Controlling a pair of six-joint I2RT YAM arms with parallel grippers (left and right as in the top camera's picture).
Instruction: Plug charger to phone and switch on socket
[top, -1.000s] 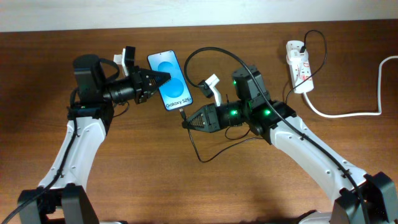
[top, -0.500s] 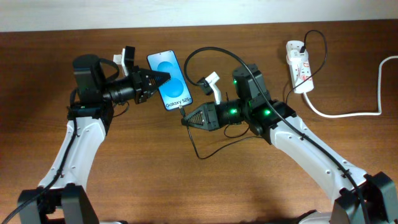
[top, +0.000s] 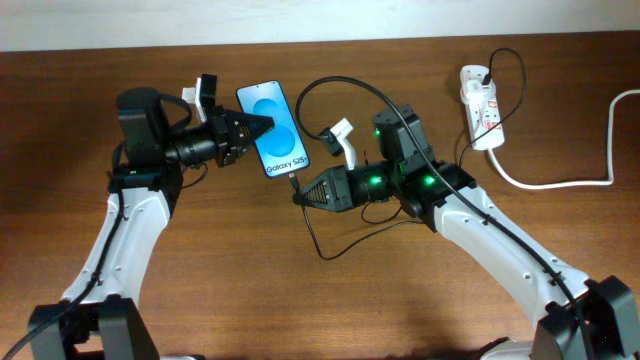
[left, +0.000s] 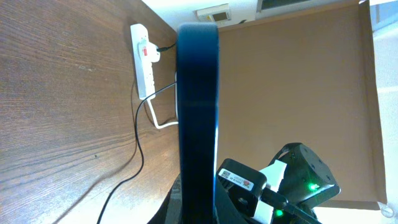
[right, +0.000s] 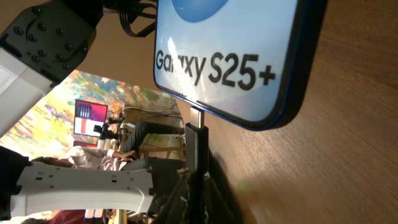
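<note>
Nothing has visibly shifted: the left fingers (top: 250, 128) stay clamped on the phone (top: 274, 128), left of centre over the counter (top: 400, 300). The right fingers (top: 312, 190) stay clenched on the charger (right: 198, 134) tip, not yet seated. The socket (top: 480, 103) remains unswitched.

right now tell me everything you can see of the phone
The phone is a slim rectangle with a dark blue frame, a bright blue screen and a white band reading Galaxy S25+ along its bottom edge. It faces up, with that edge toward the right arm. The left gripper is shut on its long side. The charger connector, pinched in the right gripper, meets the middle of the bottom edge; it is not yet seated.
</note>
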